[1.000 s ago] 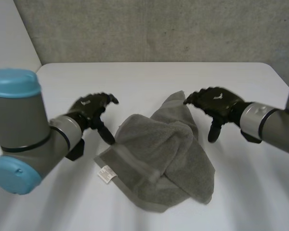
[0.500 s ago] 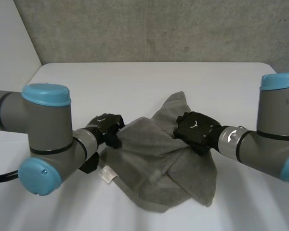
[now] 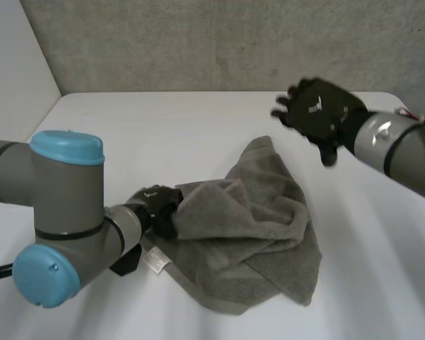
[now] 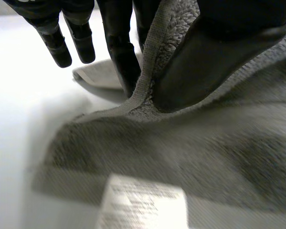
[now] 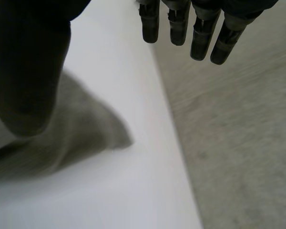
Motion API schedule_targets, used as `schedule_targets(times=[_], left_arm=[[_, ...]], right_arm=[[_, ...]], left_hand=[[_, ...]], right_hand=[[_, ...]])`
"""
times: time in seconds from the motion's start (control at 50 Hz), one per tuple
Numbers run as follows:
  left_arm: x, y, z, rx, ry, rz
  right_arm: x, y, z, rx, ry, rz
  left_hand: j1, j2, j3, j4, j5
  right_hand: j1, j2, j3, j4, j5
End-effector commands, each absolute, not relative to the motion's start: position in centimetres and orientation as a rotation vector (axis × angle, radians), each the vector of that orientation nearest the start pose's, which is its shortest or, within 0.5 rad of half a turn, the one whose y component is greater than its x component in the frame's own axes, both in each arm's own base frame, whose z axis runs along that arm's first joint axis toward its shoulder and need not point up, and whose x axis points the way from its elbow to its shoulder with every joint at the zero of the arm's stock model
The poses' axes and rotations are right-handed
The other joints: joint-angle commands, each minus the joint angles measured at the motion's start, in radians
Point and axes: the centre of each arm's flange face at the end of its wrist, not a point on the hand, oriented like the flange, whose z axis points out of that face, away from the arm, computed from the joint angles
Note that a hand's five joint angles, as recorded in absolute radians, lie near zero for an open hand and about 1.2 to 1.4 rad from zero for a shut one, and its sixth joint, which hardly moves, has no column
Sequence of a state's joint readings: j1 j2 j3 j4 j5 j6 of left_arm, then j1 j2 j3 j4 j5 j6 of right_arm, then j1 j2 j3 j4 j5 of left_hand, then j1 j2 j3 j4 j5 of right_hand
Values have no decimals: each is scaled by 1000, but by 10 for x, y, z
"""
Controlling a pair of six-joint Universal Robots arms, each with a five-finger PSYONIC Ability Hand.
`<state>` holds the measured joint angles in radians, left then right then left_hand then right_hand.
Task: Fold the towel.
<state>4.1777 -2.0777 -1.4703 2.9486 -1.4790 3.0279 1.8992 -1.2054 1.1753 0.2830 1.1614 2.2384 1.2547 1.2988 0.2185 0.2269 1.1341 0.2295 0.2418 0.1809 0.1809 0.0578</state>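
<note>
On the table (image 3: 198, 120), left hand (image 3: 154, 205) pinches the towel (image 3: 258, 230) edge; right hand (image 3: 316, 113) hangs spread.

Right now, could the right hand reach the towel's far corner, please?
Probably yes: the right hand is open above bare table, and nothing lies between it and the towel.

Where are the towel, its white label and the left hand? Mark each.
towel (image 3: 265, 230), head view, crumpled middle.
white label (image 3: 156, 260), head view, centre of the tag.
left hand (image 3: 154, 201), head view, back of the hand.
</note>
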Motion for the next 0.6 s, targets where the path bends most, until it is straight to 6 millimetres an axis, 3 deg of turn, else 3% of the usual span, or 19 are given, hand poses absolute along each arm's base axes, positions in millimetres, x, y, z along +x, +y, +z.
schedule_targets(times=[0.02,0.08,0.12,0.14,0.24,0.42,0.48,0.5,0.52,0.56,0.58,0.6], left_arm=[[-287,-198,157,780,3102,-1445],[-282,-189,157,800,3097,-1423],[-280,-185,159,820,3087,-1424],[-280,-181,160,842,3077,-1427],[-281,-175,169,866,3058,-1470],[-282,-175,173,870,3051,-1495],[-282,-175,172,869,3051,-1490],[-282,-175,172,868,3051,-1490],[-281,-176,172,866,3051,-1490],[-281,-176,172,864,3048,-1493],[-281,-177,173,860,3046,-1496],[-281,-177,173,860,3046,-1496]], right_arm=[[307,-308,266,-1694,1677,-1939],[318,-311,250,-1716,1681,-1839],[326,-312,225,-1733,1690,-1703],[326,-312,225,-1733,1690,-1703],[337,-298,192,-1738,1637,-1474],[340,-287,174,-1719,1602,-1326],[341,-288,170,-1723,1606,-1321],[341,-287,169,-1726,1605,-1321],[341,-287,169,-1726,1605,-1321],[341,-289,171,-1744,1595,-1340],[341,-289,171,-1744,1595,-1340],[340,-290,176,-1757,1586,-1365]], left_hand=[[142,97,-44,-52,88],[142,97,-44,-52,88],[142,97,-44,-52,88],[142,97,-44,-52,88],[142,97,-44,-52,88],[142,97,-44,-52,88],[142,97,-44,-52,88],[142,97,-44,-52,88],[142,97,-44,-52,88],[142,97,-44,-52,88],[142,97,-44,-52,88],[142,97,-44,-52,88]], right_hand=[[-55,-67,-6,-6,-58],[-55,-67,-6,-6,-58],[-55,-67,-6,-6,-58],[-55,-67,-6,-6,-58],[-55,-67,-6,-6,-58],[-55,-67,-6,-6,-58],[146,134,-6,-6,143],[353,340,-6,-6,350],[355,342,-6,-6,352],[758,745,-6,-6,755],[760,747,-6,-6,757],[963,951,-6,-6,960]])
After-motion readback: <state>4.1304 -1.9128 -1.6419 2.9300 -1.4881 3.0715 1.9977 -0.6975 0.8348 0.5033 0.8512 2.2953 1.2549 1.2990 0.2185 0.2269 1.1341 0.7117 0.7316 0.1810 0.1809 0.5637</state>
